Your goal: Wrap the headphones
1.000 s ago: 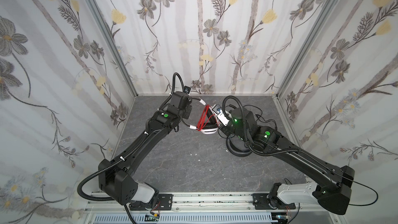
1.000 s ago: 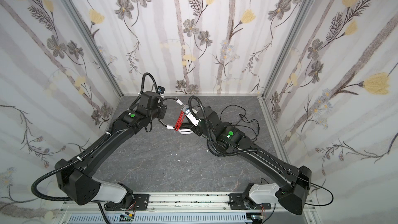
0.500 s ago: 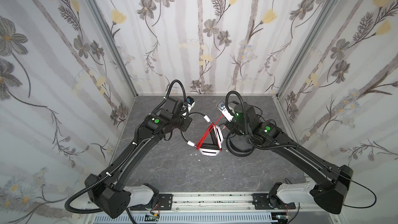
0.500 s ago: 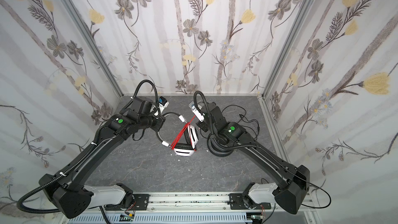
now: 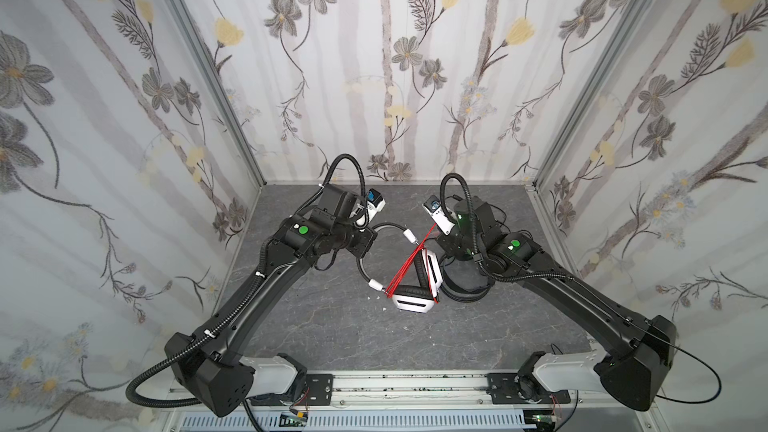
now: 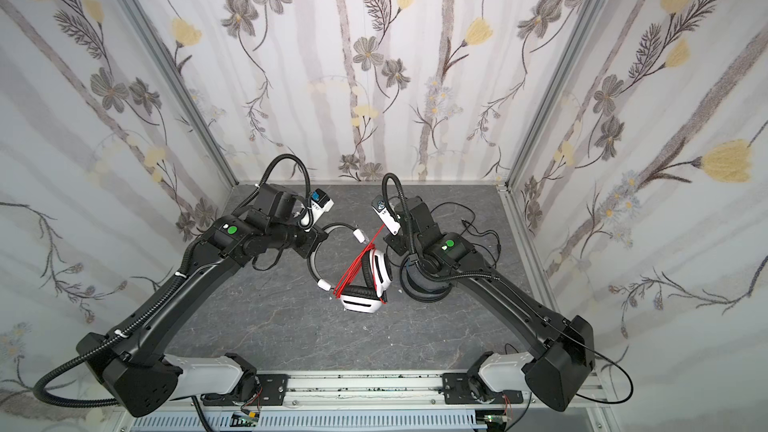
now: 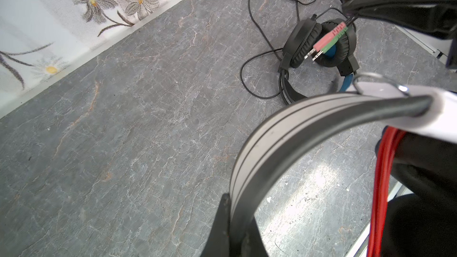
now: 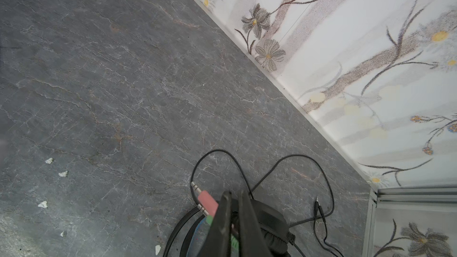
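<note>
**Band held firm on one side, cord end pulled taut on the other**

On the left, the left claw (image 5: 363,249) is shut tight on the headband (image 7: 272,129) of the white headset (image 5: 415,303). The grip is near the middle of the curve, so both ear cups hang below it over the grey table (image 5: 291,317). I cannot tell whether the lower cup touches the table. This hold looks meant as an anchor, keeping the frame from swinging while the cord is worked.

In the middle, the red cord (image 5: 405,270) already runs in several tight strands across the headset, from the lower end of the band up past the other cup. From there a single straight line rises toward the right claw.

On the right, the right claw (image 8: 233,194) is pinched almost fully closed on the cord's end, just behind the pink and green plugs (image 8: 205,199), which stick out beside its fingers. Gripping there probably keeps the last stretch tight so the turns cannot slacken.

Under that arm the black headset (image 7: 301,38) lies on the table, untouched. Its black cord (image 8: 321,169) sprawls in loose loops toward the back corner, so it has not been wrapped yet.
</note>
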Robot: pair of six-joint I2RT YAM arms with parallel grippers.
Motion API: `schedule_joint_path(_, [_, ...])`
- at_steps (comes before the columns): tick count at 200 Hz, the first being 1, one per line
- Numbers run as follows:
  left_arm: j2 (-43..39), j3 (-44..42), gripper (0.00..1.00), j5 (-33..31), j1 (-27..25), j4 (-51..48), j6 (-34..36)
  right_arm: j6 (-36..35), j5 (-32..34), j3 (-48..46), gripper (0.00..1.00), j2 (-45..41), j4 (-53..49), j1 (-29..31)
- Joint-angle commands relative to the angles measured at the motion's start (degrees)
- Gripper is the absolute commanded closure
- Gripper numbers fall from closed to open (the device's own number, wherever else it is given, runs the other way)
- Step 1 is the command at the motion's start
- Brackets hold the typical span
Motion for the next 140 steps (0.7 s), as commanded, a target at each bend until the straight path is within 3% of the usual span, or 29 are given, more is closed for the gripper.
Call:
schedule_joint_path(1, [-1.06,1.55,1.0,4.34,-0.08,1.67,-1.75,2.78,-2.62,-1.3,0.93,-0.39,2.26,-1.02])
schedule_joint_path(70, [-2.86,4.04,1.0,13.35,2.34,5.45,-8.52,5.5,-19.89,-8.83,0.78,-7.65,11.28,-4.3])
schedule_joint_path(140, [-2.98,7.4,1.0,17.84,5.0,7.06,-13.78,8.49,-26.18,-12.92,0.56,-11.84,16.83,-5.52])
